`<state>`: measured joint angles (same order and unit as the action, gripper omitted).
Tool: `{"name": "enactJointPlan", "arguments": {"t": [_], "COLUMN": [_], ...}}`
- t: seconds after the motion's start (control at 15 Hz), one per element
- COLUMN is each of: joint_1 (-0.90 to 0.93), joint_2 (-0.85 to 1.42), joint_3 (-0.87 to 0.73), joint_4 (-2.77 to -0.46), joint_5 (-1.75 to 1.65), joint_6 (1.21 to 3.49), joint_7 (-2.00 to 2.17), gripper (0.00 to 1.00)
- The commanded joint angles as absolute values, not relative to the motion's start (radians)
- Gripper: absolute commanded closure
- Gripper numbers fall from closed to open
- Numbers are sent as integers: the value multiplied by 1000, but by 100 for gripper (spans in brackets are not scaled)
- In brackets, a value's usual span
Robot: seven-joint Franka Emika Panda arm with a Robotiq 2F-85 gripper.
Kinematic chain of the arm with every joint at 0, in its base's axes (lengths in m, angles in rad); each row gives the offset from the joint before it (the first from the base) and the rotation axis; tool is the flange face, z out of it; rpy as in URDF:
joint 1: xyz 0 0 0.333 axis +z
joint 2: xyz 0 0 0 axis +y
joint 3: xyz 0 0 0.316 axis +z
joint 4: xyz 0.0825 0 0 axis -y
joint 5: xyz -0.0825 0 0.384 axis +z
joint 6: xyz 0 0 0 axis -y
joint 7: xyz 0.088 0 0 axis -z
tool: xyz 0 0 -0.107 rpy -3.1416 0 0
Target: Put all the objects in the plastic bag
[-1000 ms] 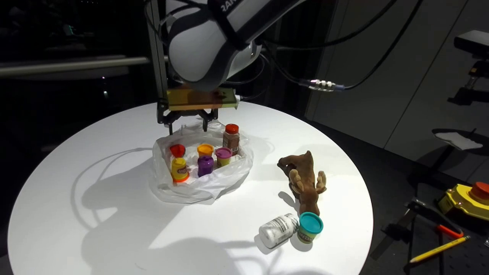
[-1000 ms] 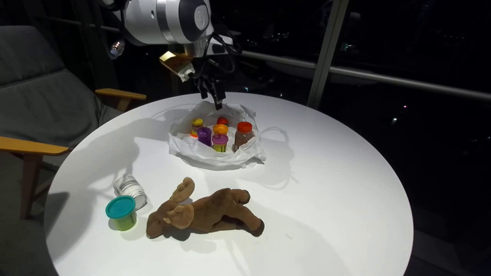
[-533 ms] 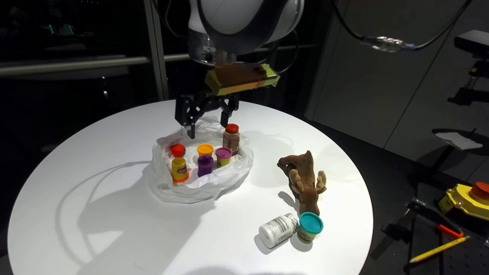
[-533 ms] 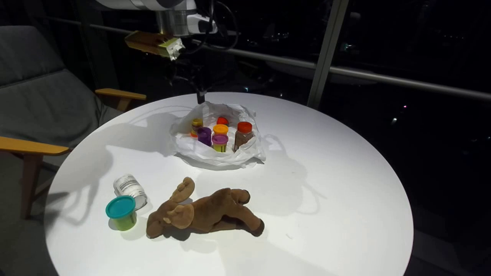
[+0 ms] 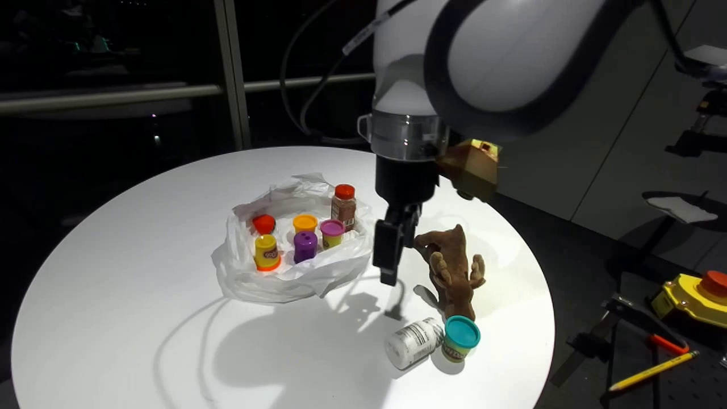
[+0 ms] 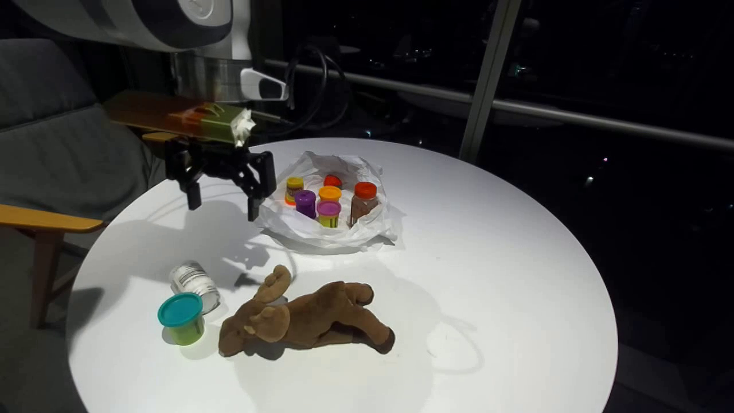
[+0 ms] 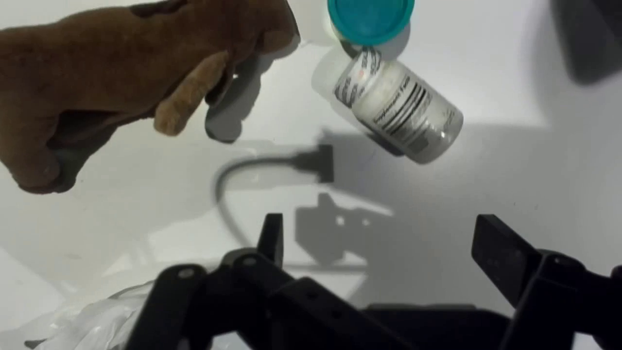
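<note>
Toward the far edge of the round bench (image 6: 504, 258), in both exterior views, we find the plastic bag (image 6: 298, 236), white and crumpled, its mouth gaping upward. Inside it we count six things: a yellow tub (image 5: 266, 250) with an orange band at its foot, a purple tub (image 5: 305, 247), an orange-lidded tub (image 5: 305, 224), a pink-lidded tub (image 5: 332, 234), an upright red-capped jar (image 5: 343, 210), and a small red object (image 5: 263, 223) that we cannot name. Outside the bag, nearer the bench's right edge in an exterior view, a brown plush moose (image 5: 459, 278) lies stretched out. By its head stands a teal-lidded tub (image 5: 461, 339), and just beside that tub lies a white bottle (image 5: 413, 343) on its side; whether the two touch, we cannot tell. Above the bench, between the bag and the bottle, hangs the end effector (image 6: 224, 203), its fingers (image 7: 273, 238) spread wide apart. Over it we see the white robot arm (image 5: 511, 62). Past the bench's left edge, in an exterior view, stands a gray chair (image 6: 51, 137); past the right edge, in an exterior view, lie a yellow pencil (image 5: 653, 372) and a yellow box (image 5: 681, 298) topped by a red button (image 5: 714, 284).
</note>
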<state>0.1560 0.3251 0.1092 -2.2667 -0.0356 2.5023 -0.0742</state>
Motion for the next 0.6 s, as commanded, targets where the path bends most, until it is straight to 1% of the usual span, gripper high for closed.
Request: {"name": "enactJointPlan", "arguments": {"t": [0.0, 0.27, 0.53], "joint_1": [122, 128, 129], "joint_2": [220, 202, 238], "joint_3": [154, 186, 231], "joint_4": [-2428, -2492, -2513], "joint_5": [-54, -89, -105], "joint_6": [2531, 2573, 2679], "joint_7": [-245, -381, -510], "gripper": [0, 0, 0]}}
